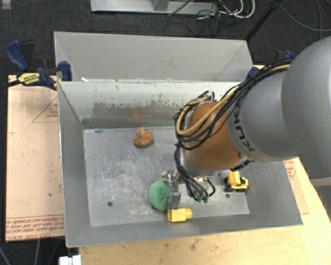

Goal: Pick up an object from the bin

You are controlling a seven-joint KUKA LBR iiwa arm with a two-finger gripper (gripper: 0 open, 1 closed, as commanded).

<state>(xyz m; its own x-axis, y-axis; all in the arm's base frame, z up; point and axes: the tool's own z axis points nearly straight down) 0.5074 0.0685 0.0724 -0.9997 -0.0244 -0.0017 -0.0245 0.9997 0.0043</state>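
Over the grey bin (99, 164) the arm (298, 109) reaches low to the front, probably for a pick. Its gripper (171, 192) sits just right of a green ball (158, 196), touching or nearly so; whether it is spread or closed I cannot tell. A yellow block (179, 215) lies just below.

Landmark: ball (158, 195), on floor of bin (71, 159), near front wall (view's bottom), about mid-width. Gripper (173, 196) just right of ball. Block (179, 215) just front-right of ball. Toy vehicle (237, 181) well right of ball. Oval lump (143, 137) behind ball, slightly left, well apart.
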